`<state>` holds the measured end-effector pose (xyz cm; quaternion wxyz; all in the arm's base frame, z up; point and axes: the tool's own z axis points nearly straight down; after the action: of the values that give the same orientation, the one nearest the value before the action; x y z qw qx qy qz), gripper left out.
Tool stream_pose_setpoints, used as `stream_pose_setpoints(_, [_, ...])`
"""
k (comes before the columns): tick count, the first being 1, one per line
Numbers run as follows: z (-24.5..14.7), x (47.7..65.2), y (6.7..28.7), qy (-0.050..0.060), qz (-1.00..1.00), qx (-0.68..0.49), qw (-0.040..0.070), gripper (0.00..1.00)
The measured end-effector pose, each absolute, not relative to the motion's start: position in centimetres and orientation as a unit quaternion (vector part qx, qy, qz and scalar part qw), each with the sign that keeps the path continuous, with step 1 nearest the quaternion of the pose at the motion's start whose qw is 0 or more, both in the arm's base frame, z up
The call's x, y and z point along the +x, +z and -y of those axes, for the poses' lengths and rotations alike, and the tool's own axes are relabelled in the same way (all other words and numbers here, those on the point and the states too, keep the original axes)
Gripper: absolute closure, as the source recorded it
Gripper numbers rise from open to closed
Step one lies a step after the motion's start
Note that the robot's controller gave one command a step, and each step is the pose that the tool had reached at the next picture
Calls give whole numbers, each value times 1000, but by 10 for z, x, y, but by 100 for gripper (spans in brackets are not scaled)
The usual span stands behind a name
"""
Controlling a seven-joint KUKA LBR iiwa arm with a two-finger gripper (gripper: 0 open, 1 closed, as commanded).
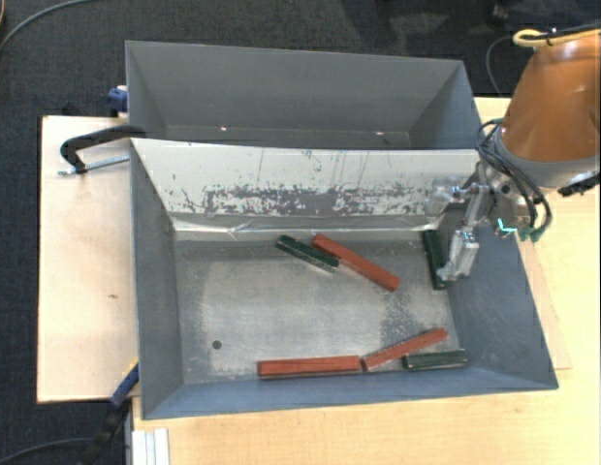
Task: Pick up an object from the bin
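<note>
At the right of the frame, the gripper (pixel 450 271) hangs over the grey metal bin (pixel 184 289), its fingers closed on a slim dark green bar (pixel 434 260) held almost upright near the right wall. On the scuffed floor lie a flat red-brown bar (pixel 357 263) touching a green stick (pixel 306 251) at upper centre. Along the lower edge are a long red-brown strip (pixel 310 366), a shorter red one (pixel 405 349) and a dark green piece (pixel 434 360).

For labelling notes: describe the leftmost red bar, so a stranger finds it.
Along the grey bin's wall at the view's bottom lie three bars. The red bar is leftmost and longest; its neighbours are shorter: a tilted red bar, a dark green bar.
</note>
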<state>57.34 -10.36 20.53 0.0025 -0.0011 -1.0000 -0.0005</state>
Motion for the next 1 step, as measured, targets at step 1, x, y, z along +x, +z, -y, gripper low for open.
stream_pose_setpoints(1, [122, 600, 310, 2, 996, 94, -8, 0])
